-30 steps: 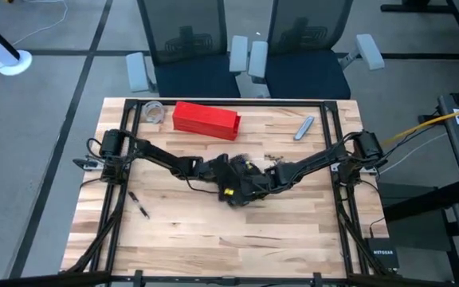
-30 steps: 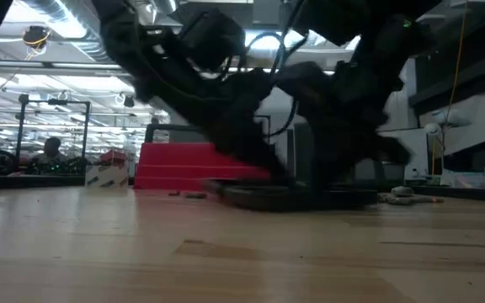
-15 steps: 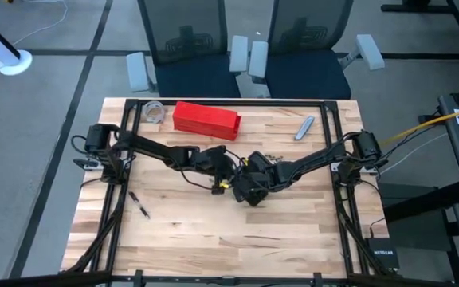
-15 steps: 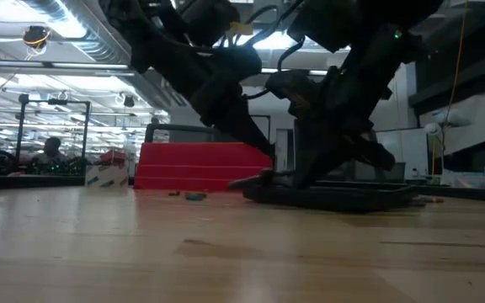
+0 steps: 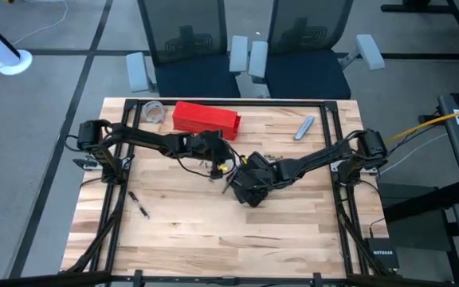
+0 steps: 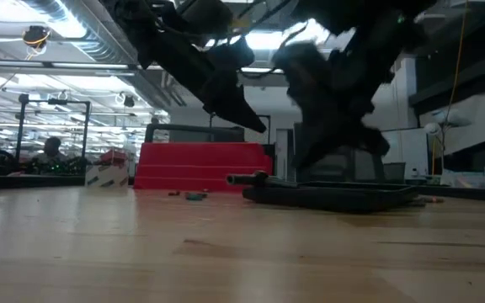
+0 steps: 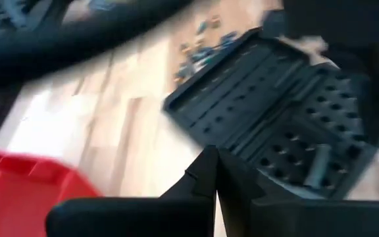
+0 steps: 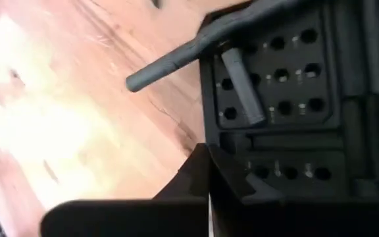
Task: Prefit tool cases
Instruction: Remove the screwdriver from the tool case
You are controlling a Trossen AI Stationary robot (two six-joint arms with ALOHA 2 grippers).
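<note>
- Tool case (image 5: 249,185) lies open and flat mid-table, a little toward the right arm's side; gridded socket halves show in both wrist views (image 7: 295,125) (image 8: 288,99).
- A dark rod-like tool (image 8: 176,60) sticks out past the case edge, one end over bare table (image 5: 213,239); also seen in the low view (image 6: 247,178).
- Step in hand, by my guess: seating parts into the sockets. To do it well, line the piece up with its slot, press straight down, and steady the case with the other arm so it does not skid.
- Left gripper (image 5: 217,156) hovers above the table just beside the case, near the red box (image 5: 205,118); arm stretched low from the left post. Fingers pressed together, nothing between them.
- Right gripper (image 5: 245,177) is over the case, arm reaching in low from the right post. Fingertips meet, apparently empty, though the view is blurred.
</note>
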